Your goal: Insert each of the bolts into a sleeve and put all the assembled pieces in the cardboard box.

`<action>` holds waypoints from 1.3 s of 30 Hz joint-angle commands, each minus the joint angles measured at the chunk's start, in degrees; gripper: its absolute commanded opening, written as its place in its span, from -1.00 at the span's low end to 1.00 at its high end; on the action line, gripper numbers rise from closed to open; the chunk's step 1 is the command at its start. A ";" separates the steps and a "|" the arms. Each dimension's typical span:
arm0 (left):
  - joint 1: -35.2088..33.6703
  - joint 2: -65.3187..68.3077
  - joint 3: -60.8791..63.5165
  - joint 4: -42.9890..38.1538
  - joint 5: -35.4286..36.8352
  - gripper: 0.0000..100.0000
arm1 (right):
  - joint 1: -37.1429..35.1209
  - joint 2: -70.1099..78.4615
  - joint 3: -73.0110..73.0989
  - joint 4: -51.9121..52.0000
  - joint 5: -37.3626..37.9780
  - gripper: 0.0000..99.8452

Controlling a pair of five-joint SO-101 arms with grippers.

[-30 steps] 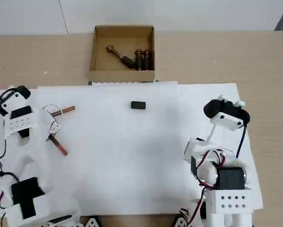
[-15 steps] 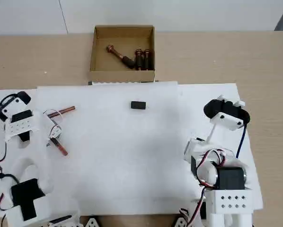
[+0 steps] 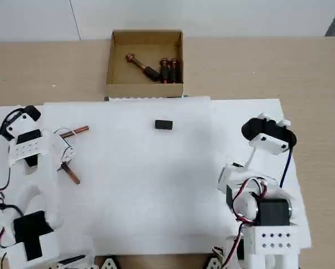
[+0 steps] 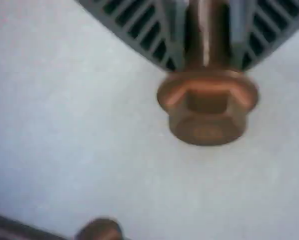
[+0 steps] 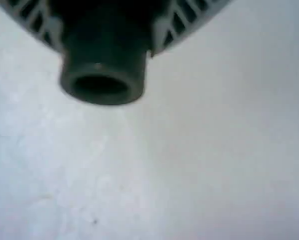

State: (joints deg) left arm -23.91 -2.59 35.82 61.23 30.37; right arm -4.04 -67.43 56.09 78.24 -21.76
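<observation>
The left gripper [image 4: 207, 30] pinches a copper bolt [image 4: 207, 107] by its shank over the white sheet [image 4: 64, 125], while the right gripper [image 5: 107, 30] clamps a black sleeve [image 5: 102, 75], bore outward. Both pieces look stiff, light and smooth (slippery, I'd guess), so firm mid-body holds suit them.

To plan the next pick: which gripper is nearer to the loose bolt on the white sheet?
Left. The left gripper is just beside the loose bolt; the right gripper is far across the sheet.

Copper-coloured bolt [image 4: 208, 107], dark grey sleeve [image 5: 102, 72], brown cardboard box [image 3: 145, 89], white sheet [image 3: 145, 190], tan table [image 3: 240, 67].
</observation>
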 commanded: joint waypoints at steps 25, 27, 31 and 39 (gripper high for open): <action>20.75 -24.62 -35.82 28.57 -9.05 -0.99 | 0.57 -3.21 -15.91 8.92 9.67 -0.99; 20.92 -27.96 -34.68 28.57 -10.64 -0.99 | 0.48 -6.55 -16.09 9.10 11.78 -0.99; 21.10 -36.66 -28.79 28.31 -15.12 -0.99 | 0.48 -13.41 -15.82 9.19 17.32 -0.99; 20.84 -59.25 -4.70 19.25 -20.13 -0.99 | 0.22 -16.31 -10.46 8.57 18.46 -0.99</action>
State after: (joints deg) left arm -3.16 -52.88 24.04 85.76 11.30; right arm -3.96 -83.52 44.92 87.30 -3.65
